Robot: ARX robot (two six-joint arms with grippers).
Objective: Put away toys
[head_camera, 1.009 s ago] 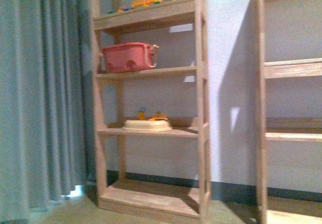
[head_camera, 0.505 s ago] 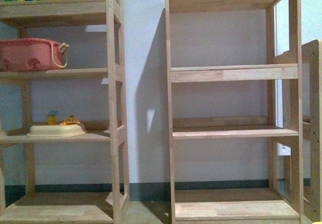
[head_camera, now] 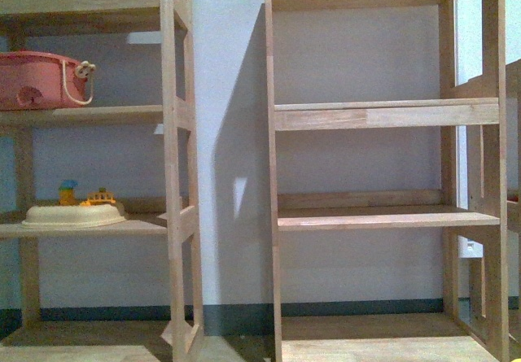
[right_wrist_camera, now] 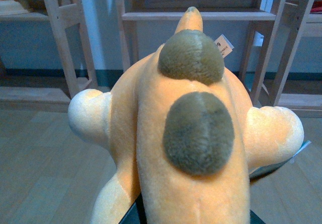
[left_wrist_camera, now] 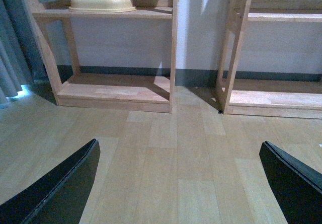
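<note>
Front view square-on, close to wooden shelf units (head_camera: pixel 383 116). Wrist views low over floor (left_wrist_camera: pixel 176 173), facing same units; plush toy (right_wrist_camera: pixel 191 133) fills right one.

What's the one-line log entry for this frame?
right claw: shut on plush toy | left claw: open, empty | ahead: wooden shelf unit

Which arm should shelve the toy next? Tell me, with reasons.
Right. It carries the plush toy, with the wooden shelf unit straight ahead. The left gripper is open, holding nothing, above the floor.
</note>
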